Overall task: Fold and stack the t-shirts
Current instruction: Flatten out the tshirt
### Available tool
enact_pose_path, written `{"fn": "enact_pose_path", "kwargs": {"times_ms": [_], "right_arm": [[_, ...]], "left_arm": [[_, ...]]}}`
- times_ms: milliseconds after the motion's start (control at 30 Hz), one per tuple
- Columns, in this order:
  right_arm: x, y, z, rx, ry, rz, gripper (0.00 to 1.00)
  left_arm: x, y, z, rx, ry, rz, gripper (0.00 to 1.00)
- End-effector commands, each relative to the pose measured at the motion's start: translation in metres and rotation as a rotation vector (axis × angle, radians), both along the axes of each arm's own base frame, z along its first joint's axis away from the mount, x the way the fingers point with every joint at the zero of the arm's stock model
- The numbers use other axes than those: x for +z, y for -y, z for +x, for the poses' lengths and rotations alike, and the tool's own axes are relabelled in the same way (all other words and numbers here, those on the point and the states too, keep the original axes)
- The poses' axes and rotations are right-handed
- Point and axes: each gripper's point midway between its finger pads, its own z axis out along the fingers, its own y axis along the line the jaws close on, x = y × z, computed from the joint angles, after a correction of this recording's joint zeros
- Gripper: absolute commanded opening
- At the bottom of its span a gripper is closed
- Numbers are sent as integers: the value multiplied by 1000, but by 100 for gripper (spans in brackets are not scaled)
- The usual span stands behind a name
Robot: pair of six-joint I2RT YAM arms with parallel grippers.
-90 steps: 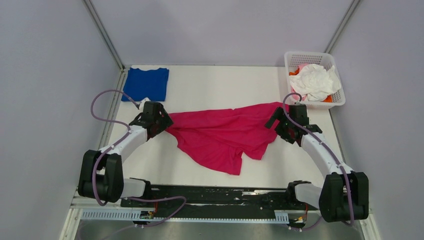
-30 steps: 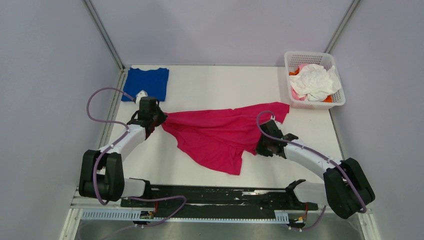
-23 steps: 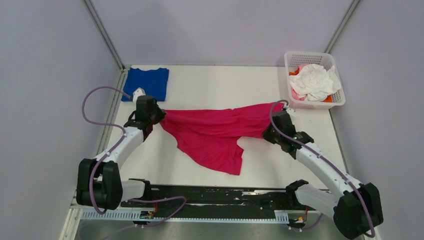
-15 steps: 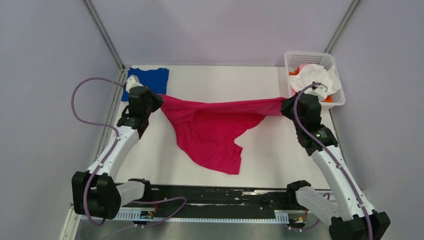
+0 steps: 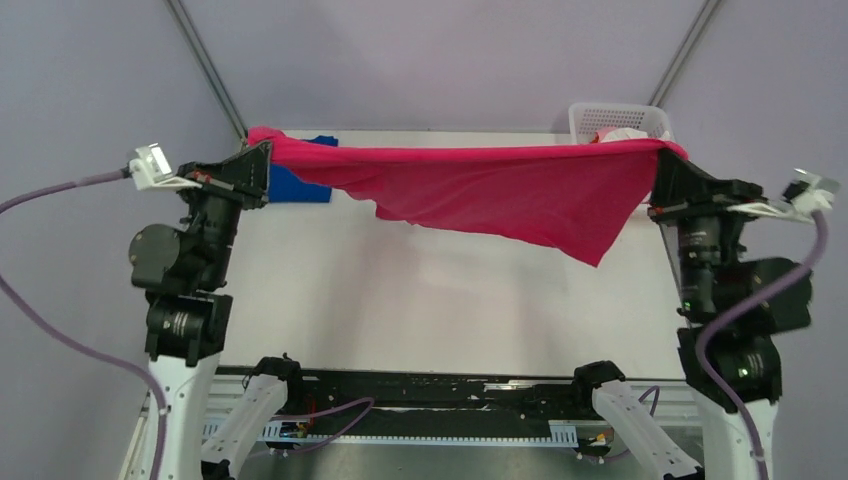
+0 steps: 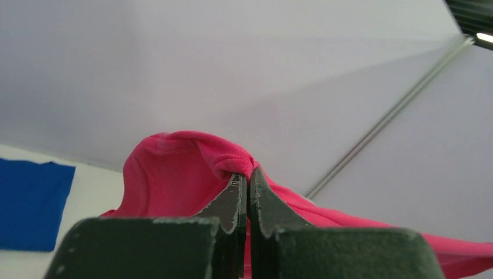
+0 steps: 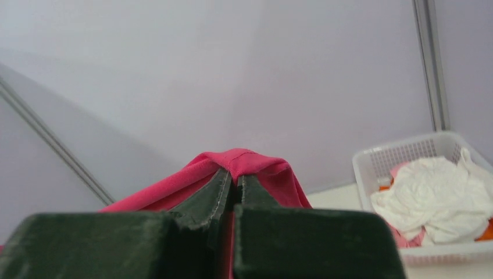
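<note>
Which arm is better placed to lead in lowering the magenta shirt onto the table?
Right, probably. The right tool and left tool are each shut on the magenta shirt, but its hanging corner droops on the right, over bare table; the left end hangs by the blue shirt.

In the top view the royal blue t-shirt (image 5: 305,188) and the basket (image 5: 615,112) are largely hidden behind the stretched magenta t-shirt (image 5: 480,185), and the basket's right side is cut off by the right wrist view's edge.

White basket (image 7: 407,152) — far corner, white table (image 5: 450,290)
</note>
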Motion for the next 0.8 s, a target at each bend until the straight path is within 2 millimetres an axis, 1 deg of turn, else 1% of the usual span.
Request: {"fn": "enact_pose_path", "kwargs": {"times_ms": [0, 33, 67, 100, 133, 233, 333, 367, 400, 467, 533, 567, 600, 633, 667, 700, 733, 767], "right_arm": [[70, 7, -71, 30, 231, -48, 0], [75, 6, -81, 45, 247, -52, 0], [79, 6, -90, 54, 260, -53, 0], [82, 6, -98, 59, 270, -51, 0], [84, 7, -104, 62, 278, -48, 0], [81, 11, -117, 56, 291, -30, 0], [72, 13, -121, 59, 285, -5, 0], [68, 14, -120, 55, 279, 6, 0], [62, 15, -115, 46, 262, 14, 0], [49, 21, -102, 7, 220, 37, 0], [29, 26, -82, -43, 155, 62, 0], [17, 29, -71, -68, 119, 75, 0], [2, 30, -57, -89, 75, 87, 0], [-13, 32, -44, -114, 30, 96, 0], [-29, 33, -30, -138, -16, 107, 0], [-48, 35, -16, -168, -68, 111, 0], [-67, 37, -2, -199, -121, 111, 0], [-89, 38, 14, -233, -183, 110, 0]], "left_arm": [[47, -1, -60, -29, 146, 58, 0], [53, -1, -68, -35, 166, 63, 0], [62, -2, -83, -37, 194, 65, 0], [67, -1, -90, -46, 208, 68, 0], [74, -2, -103, -49, 233, 72, 0], [83, -1, -121, -66, 265, 81, 0], [81, -2, -125, -65, 252, 85, 0], [80, -2, -124, -64, 249, 85, 0], [78, -2, -123, -62, 243, 85, 0], [70, -2, -115, -56, 222, 85, 0], [57, -2, -100, -47, 185, 84, 0], [43, -3, -86, -36, 143, 85, 0], [36, -6, -77, -12, 117, 81, 0], [16, -6, -58, -3, 58, 86, 0], [6, -10, -47, 26, 24, 83, 0], [-19, -12, -25, 49, -52, 93, 0], [-33, -19, -12, 94, -97, 87, 0], [-63, -20, 10, 117, -183, 95, 0]]}}
